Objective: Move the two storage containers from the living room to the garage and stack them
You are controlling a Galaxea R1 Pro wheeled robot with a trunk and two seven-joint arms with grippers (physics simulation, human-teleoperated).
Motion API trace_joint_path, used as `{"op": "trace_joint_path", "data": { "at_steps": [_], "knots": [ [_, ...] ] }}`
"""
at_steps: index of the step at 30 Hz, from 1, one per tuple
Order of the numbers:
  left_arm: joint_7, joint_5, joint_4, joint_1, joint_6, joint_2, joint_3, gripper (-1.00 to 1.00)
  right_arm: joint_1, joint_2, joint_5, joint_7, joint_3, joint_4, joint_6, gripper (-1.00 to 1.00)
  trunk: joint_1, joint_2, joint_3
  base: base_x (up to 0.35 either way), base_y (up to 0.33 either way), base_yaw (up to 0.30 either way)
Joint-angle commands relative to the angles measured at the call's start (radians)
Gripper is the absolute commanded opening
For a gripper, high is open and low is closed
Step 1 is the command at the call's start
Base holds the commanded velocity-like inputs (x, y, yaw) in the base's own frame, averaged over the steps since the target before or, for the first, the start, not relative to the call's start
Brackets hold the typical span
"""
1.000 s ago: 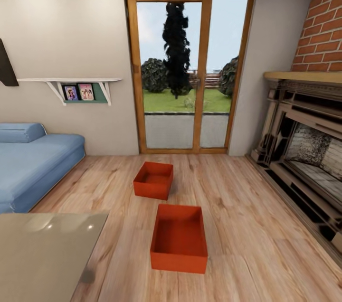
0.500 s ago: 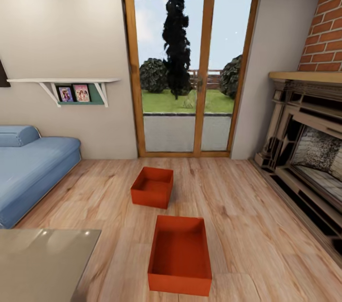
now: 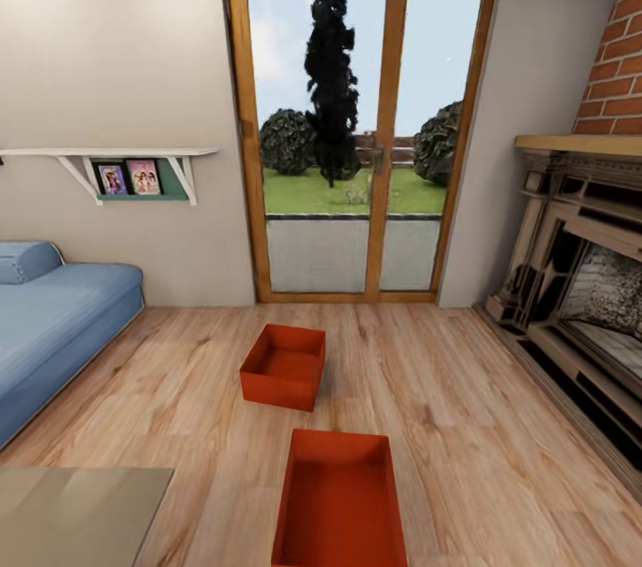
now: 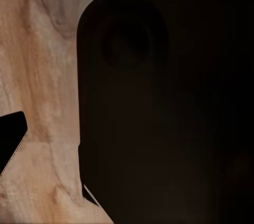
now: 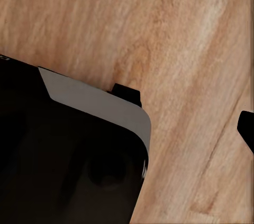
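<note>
Ahead of us, two orange-red rectangular open-topped storage containers sit on the light wood-plank floor (image 3: 464, 424) of the living room. The nearer container (image 3: 337, 500) lies low in our head view, just right of centre, its near end cut off by the frame edge. The farther container (image 3: 283, 365) rests a little beyond it and slightly to the left, apart from the first, turned at a small angle. Both stand upright, and we see only bare orange-red floors inside them.

Behind them stand the wood-framed glass doors (image 3: 357, 130), with grass and dark trees outside. To our left we see the blue sofa (image 3: 53, 326), a white wall shelf (image 3: 116, 159) holding small pictures, and a corner of the low glass-topped table (image 3: 71, 513). To our right stands the brick-topped fireplace (image 3: 588, 282).

Our wrist cameras look down at wood planks, each largely blocked by a dark rounded body (image 4: 164, 102), with only small black finger tips (image 5: 245, 126) at the edges. We cannot tell how wide either pair of jaws stands. No container appears in the wrist views, so how the containers lie relative to our jaws cannot be judged.
</note>
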Motion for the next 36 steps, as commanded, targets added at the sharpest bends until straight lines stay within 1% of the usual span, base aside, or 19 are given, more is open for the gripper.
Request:
{"op": "trace_joint_path", "data": {
  "at_steps": [1, 13, 17, 31, 36],
  "knots": [
    [0.0, 0.002, 0.0, 0.0, -0.002, 0.0, 0.001, 1.0, -0.001, 0.001, -0.009, -0.002, 0.009, 0.002, -0.004, 1.0, 0.001, 0.0, -0.001, 0.322, 0.0, 0.0],
    [0.0, 0.002, 0.0, 0.0, -0.002, 0.0, 0.001, 1.0, -0.001, 0.0, -0.009, -0.002, 0.009, 0.002, -0.004, 1.0, 0.001, 0.0, -0.001, 0.322, 0.0, 0.0],
    [0.0, 0.002, 0.0, 0.0, -0.002, 0.0, 0.001, 1.0, -0.001, 0.001, -0.013, -0.002, 0.009, 0.002, -0.004, 1.0, 0.001, 0.0, -0.001, 0.266, 0.0, -0.146],
    [0.0, 0.002, 0.0, 0.0, -0.002, 0.001, 0.001, 1.0, -0.001, 0.001, -0.014, -0.002, 0.009, 0.002, -0.004, 1.0, 0.001, 0.0, -0.001, 0.024, 0.0, -0.235],
    [0.0, 0.001, 0.0, 0.0, -0.002, 0.001, 0.001, 1.0, -0.001, 0.002, -0.014, -0.002, 0.009, 0.002, -0.004, 1.0, 0.001, 0.0, -0.001, 0.0, 0.0, -0.075]
  ]
}}
